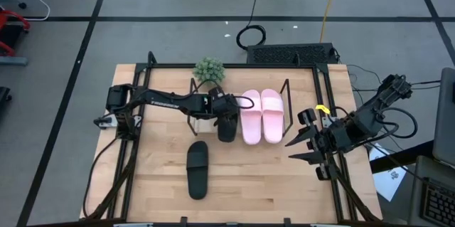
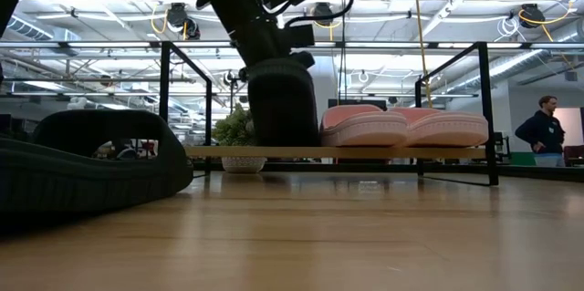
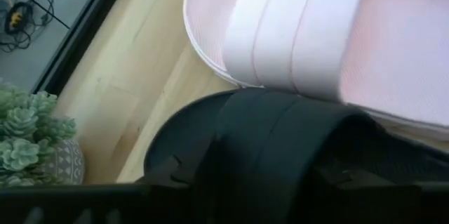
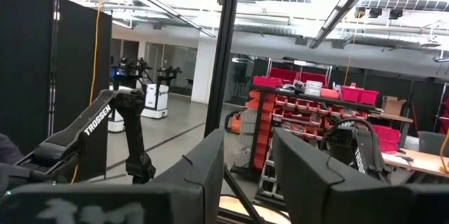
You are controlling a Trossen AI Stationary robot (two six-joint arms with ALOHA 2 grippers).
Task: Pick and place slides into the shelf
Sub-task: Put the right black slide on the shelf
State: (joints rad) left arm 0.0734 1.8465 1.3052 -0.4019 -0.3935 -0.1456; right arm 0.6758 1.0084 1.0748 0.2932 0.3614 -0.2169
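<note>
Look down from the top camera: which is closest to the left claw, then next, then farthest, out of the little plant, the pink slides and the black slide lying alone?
1. The pink slides, on the shelf beside the left gripper.
2. The little plant, just behind the gripper.
3. The lone black slide, out front on the table.
The first two are nearly tied.

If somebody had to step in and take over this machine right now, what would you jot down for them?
Left gripper: over the shelf, on a black slide being set beside the pink pair; whether its fingers have let go cannot be seen.
Right gripper: open, empty, waiting at the table's right edge.
Done: both pink slides lie side by side on the shelf's board.
In progress: the first black slide, at the shelf, next to the pink ones.
Left: the second black slide lies on the table in front of the shelf, untouched.
A small potted plant stands by the shelf's back left corner.
</note>
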